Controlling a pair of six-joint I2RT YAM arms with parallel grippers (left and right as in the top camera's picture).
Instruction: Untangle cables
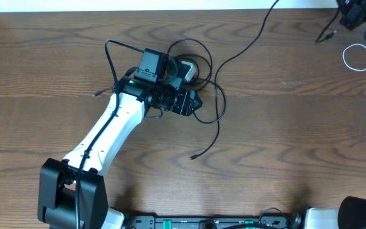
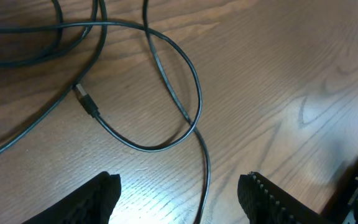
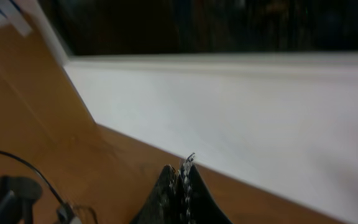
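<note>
The left arm [image 1: 107, 130] reaches over tangled black cables [image 1: 218, 127]; a white cable [image 1: 345, 57] lies far right.

table [image 2: 278, 74]: wood-grain, smooth, faint sheen | black cables [image 2: 148, 148]: matt, smooth sheath | left hand [image 2: 179, 193]: matt black plastic

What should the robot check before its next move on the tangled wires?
1. Left pincer open: ok.
2. Black cable lined up between its fingers: ok.
3. Plug end lying loose on the table: ok.
4. Right pincer shut: ok. Holding something: cannot tell.
5. White cable away from the black ones: ok.
</note>
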